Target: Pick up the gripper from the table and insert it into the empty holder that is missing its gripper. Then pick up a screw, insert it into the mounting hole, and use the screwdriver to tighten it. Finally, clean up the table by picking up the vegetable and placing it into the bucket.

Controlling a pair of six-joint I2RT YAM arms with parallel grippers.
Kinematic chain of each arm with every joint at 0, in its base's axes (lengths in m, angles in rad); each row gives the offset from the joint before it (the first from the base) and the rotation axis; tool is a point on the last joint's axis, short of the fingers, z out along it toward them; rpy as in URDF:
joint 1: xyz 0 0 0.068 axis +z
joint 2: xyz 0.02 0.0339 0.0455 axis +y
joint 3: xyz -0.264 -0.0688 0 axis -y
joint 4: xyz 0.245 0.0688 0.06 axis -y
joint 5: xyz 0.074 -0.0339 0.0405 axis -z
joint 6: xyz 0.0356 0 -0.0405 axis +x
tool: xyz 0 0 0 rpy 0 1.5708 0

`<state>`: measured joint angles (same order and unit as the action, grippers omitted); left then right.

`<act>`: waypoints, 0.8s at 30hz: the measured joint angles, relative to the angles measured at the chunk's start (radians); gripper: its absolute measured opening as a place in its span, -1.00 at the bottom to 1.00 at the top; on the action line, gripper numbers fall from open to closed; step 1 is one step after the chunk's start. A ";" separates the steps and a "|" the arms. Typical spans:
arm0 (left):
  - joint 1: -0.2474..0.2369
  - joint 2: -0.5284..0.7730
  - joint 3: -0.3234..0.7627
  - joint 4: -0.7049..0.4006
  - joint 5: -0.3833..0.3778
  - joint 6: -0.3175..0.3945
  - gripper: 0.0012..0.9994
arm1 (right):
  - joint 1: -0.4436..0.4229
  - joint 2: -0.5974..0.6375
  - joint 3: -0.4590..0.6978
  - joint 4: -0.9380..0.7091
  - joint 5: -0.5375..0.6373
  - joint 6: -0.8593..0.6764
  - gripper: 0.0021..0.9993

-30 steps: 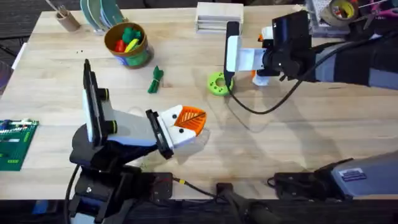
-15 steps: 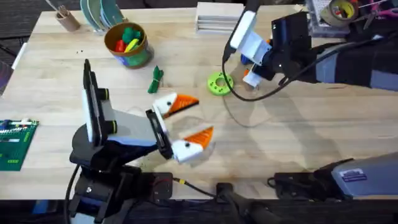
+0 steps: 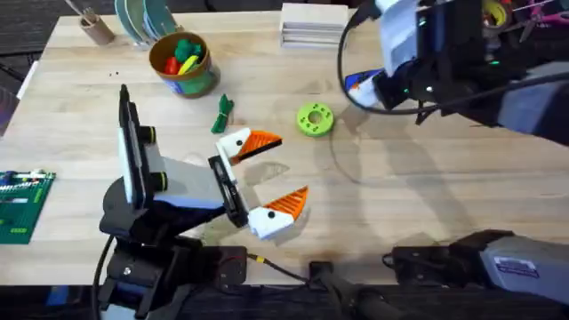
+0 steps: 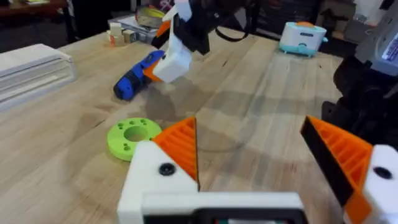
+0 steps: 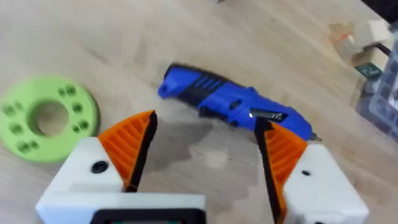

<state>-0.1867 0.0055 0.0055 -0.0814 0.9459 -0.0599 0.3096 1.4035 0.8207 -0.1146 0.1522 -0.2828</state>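
The blue screwdriver (image 5: 233, 102) lies on the table at the far right (image 3: 360, 82). My right gripper (image 5: 205, 149) hovers open just above it, orange pads on either side and not touching it. Near the middle of the table my left gripper (image 3: 271, 175) stands wide open and holds nothing; its orange fingertips (image 4: 180, 146) both sit on white mounts. The dark green vegetable (image 3: 222, 114) lies on the wood between the left gripper and the bucket (image 3: 182, 64), which holds colourful toy vegetables. The loose gripper piece, an empty holder and the screw are out of view.
A lime-green disc with holes (image 3: 314, 118) lies between the two grippers. A tan cup of sticks (image 3: 93, 27) and plates (image 3: 147, 18) stand at the far left, a white stack (image 3: 313, 22) at the far middle. A green board (image 3: 22, 204) sits at the left edge.
My left gripper went from shut to wide open. The right arm swung toward the far right and rose closer to the camera, over the screwdriver.
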 joint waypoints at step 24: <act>0.000 0.195 0.723 -0.697 -0.822 0.083 0.98 | 0.000 -0.167 0.000 0.003 -0.015 0.343 0.98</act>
<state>-0.1867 0.2006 0.7283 -0.7785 0.1236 0.0227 0.3096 1.2362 0.8207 -0.1112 0.1368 0.0606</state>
